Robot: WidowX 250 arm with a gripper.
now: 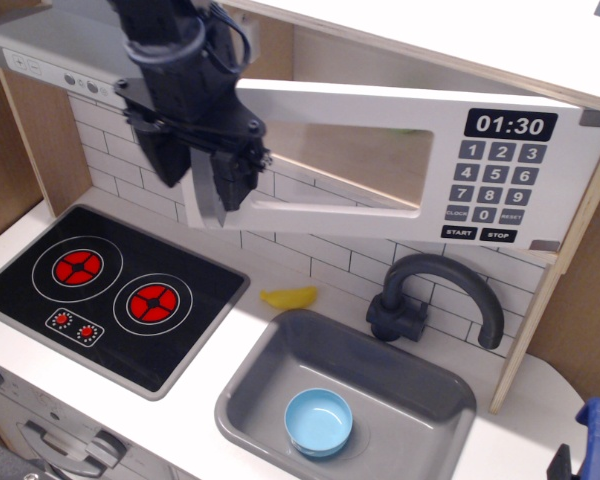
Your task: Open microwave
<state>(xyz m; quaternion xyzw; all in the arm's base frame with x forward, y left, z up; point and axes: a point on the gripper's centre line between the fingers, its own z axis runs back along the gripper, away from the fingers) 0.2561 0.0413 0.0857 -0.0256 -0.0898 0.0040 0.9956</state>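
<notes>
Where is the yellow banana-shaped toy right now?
The yellow toy lies on the white counter, between the black cooktop on its left and the dark faucet on its right, just behind the grey sink.

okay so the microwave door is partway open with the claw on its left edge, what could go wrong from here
The claw grips only the left edge of the microwave door; it might slip off, leaving the door partly open. The door swings out above the faucet and sink, so a low arc could bring the arm near the faucet. Pulling past the hinge's limit by the keypad could strain the toy.
</notes>
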